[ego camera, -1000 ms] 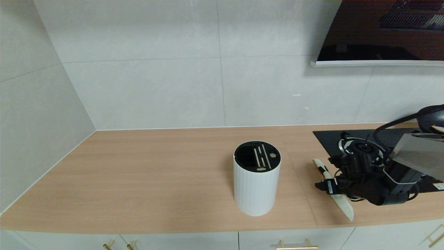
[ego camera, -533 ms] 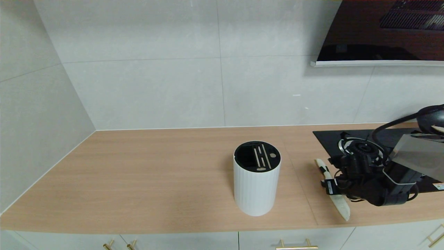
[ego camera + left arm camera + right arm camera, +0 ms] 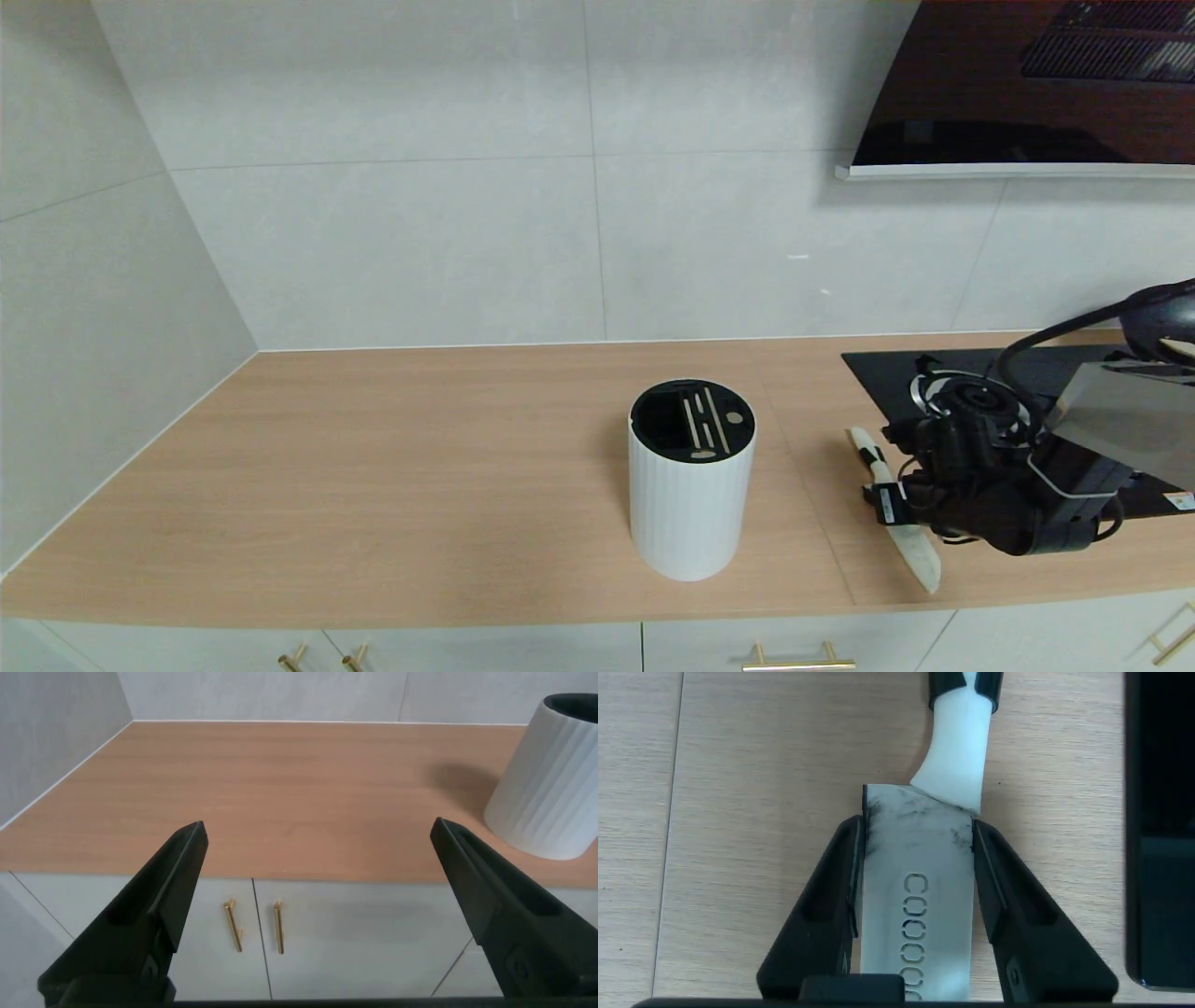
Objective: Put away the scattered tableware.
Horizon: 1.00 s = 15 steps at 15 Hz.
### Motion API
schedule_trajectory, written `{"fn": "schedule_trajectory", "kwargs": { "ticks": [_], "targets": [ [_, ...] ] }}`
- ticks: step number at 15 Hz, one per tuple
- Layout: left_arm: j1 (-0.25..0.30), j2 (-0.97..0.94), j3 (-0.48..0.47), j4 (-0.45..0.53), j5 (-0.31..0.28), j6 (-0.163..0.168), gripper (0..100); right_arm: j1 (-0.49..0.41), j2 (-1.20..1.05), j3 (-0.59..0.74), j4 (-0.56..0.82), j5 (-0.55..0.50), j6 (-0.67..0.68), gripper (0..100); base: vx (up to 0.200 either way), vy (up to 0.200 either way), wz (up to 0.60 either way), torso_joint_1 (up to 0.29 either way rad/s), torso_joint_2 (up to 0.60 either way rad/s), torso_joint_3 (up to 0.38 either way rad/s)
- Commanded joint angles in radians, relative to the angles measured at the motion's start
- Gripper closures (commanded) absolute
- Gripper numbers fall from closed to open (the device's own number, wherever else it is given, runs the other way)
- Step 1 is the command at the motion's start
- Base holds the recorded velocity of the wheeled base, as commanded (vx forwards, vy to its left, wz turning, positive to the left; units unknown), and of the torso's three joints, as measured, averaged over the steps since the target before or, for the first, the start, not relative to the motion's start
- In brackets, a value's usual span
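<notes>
— Pale-bladed kitchen knife (image 3: 920, 555) with a white handle and a black collar: where is it found?

— It is seen on the right of the light wooden bench (image 3: 420, 485), just beside the near-left corner of the black glass cooktop (image 3: 887, 369). The handle is pointed far and the tip near. Whether it is resting on the wood or raised a little cannot be told.

— How is it held?

— The right gripper (image 3: 915, 831) is closed across the blade, with one finger pressed to each edge, close to the handle end. The left gripper (image 3: 318, 831) is spread wide and carries nothing. It is held level at the near left, in front of the bench and higher than its top.

— Which step is judged to be in hand?

— The pick-up: the grasp appears made, the carry not yet begun. The white ribbed cylindrical holder (image 3: 691, 495) with a black slotted top is stood at mid-bench, well apart to the left of the knife.

— What is called for next?

— The knife must be lifted clear and the wrist turned until the blade is pointed down. It must then be lined up carefully over a narrow slot (image 3: 705, 420). As the blade itself is gripped, slipping should be guarded against.
</notes>
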Motion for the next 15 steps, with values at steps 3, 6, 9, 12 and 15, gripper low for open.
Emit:
{"fn": "schedule_trajectory", "kwargs": {
  "ticks": [3, 6, 9, 12, 15],
  "targets": [
    [0.000, 0.000, 0.000, 0.000, 0.000, 0.001, 0, 0.001, -0.128, 0.041, 0.003, -0.008, 0.027, 100, 0.000, 0.000, 0.00, 0.000, 0.00, 0.000],
    [0.000, 0.000, 0.002, 0.000, 0.000, 0.002, 0, 0.016, -0.301, 0.087, 0.012, -0.006, 0.053, 100, 0.000, 0.000, 0.00, 0.000, 0.00, 0.000],
    [0.000, 0.000, -0.008, -0.002, 0.000, 0.013, 0, 0.053, -0.508, 0.143, 0.014, -0.001, 0.055, 100, 0.000, 0.000, 0.00, 0.000, 0.00, 0.000],
    [-0.009, 0.146, -0.268, 0.092, -0.107, 0.009, 0, 0.113, -0.680, 0.123, 0.037, 0.042, 0.052, 100, 0.000, 0.000, 0.00, 0.000, 0.00, 0.000],
    [-0.010, 0.486, -0.535, 0.123, -0.325, 0.018, 0, 0.209, -0.776, 0.005, 0.190, 0.043, 0.052, 100, 0.000, 0.000, 0.00, 0.000, 0.00, 0.000]
  ]
}}
